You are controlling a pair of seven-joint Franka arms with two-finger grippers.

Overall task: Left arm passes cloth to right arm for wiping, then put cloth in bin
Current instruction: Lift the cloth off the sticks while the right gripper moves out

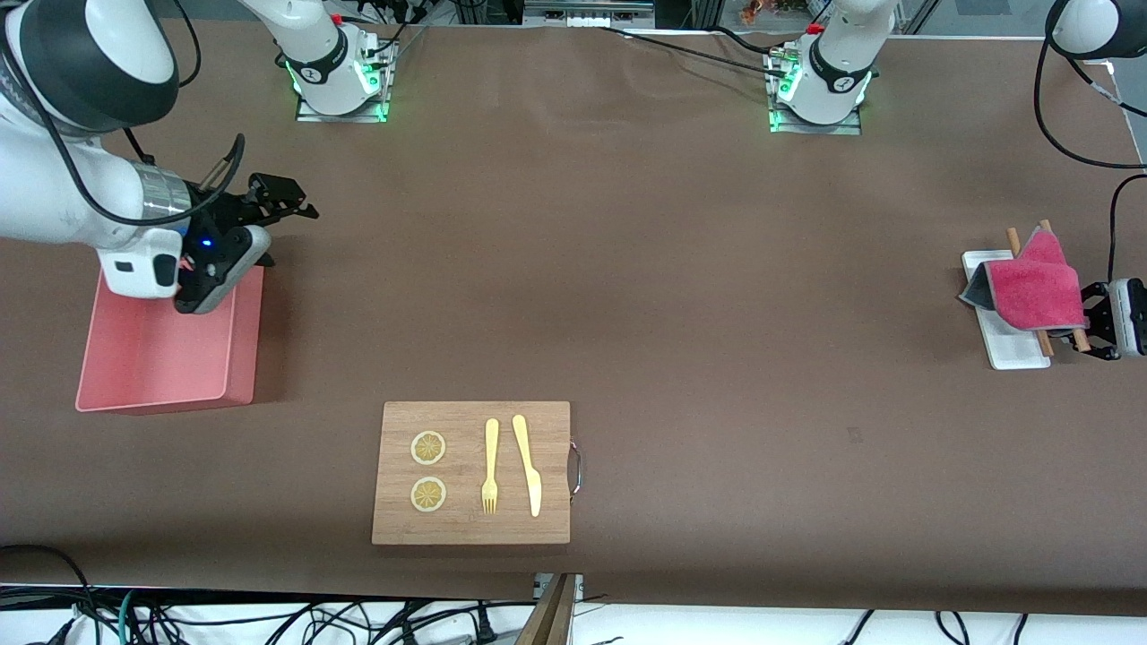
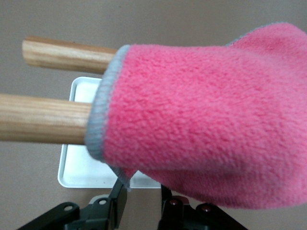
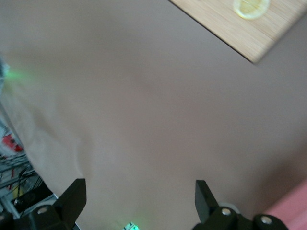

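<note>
Magenta-red fleece cloth (image 1: 1035,285) draped over two wooden rods (image 2: 45,117) above small white tray (image 1: 1017,345); left gripper (image 1: 1095,333) narrowing on its hem. Best pinched deep, lifted straight. Right gripper (image 1: 280,208) waiting wide over light-pink bin (image 1: 161,358).

No readable text, labels, brand names or numbers anywhere: none on the arms, cloth, bin, cutting board or tray. Small marks on arm bases illegible.

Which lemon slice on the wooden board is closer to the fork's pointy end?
The lemon slice nearer the front camera. It lies beside the prongs of the fork; the other lemon slice lies beside the handle.
</note>
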